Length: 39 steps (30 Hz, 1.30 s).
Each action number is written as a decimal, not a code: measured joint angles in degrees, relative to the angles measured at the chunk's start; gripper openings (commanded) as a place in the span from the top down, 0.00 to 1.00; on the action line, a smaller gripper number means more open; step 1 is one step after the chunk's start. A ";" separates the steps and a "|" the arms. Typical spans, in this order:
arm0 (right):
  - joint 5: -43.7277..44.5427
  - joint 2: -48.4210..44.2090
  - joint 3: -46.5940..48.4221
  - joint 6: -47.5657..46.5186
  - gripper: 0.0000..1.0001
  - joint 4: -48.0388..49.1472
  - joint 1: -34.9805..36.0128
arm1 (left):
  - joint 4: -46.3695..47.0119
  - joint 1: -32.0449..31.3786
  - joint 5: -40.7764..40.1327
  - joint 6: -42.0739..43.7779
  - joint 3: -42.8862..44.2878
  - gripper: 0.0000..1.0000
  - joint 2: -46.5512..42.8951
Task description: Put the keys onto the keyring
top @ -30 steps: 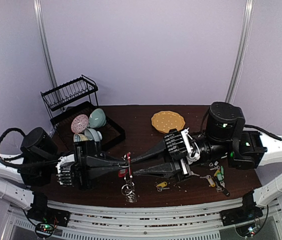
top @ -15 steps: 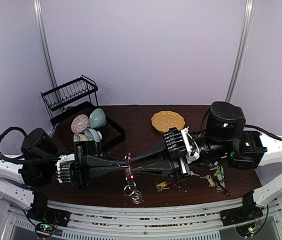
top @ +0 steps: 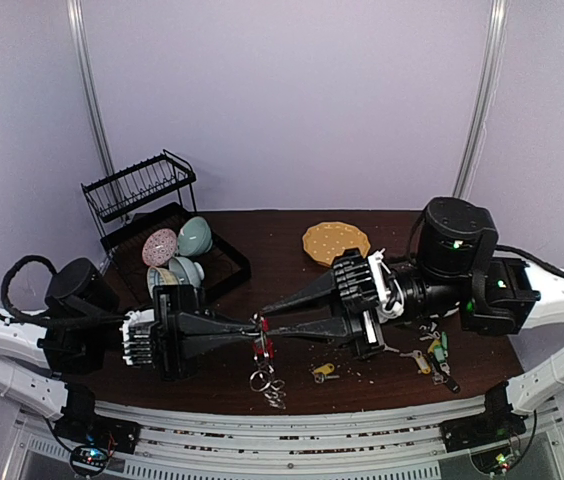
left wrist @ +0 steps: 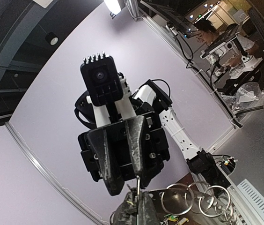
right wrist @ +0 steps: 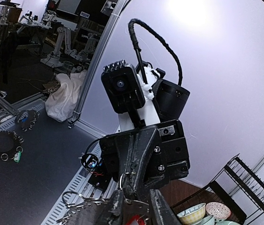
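Dangling keyring (top: pixel 261 350), whole only overhead

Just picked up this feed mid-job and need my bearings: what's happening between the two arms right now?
Both arms meet tip to tip above the front of the table. The left tool is clamped shut on the keyring, whose silver loops dangle below. The right tool has its fingers apart around the ring's red part; whether it grips a key there is unclear. Several tagged keys lie on the table by the right arm.
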 measured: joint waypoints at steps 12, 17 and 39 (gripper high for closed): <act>-1.05 1.07 1.16 -0.59 0.99 -2.27 0.00 | -0.26 -0.04 -1.51 -0.63 0.00 1.00 -0.04; -0.74 1.29 1.95 -1.22 1.00 -2.62 0.00 | 0.07 -0.15 -1.75 -1.49 0.00 1.00 -0.17; 11.13 1.31 4.83 -2.54 1.00 -13.07 0.00 | -21.11 -0.28 -16.48 -7.50 7.82 0.87 -1.88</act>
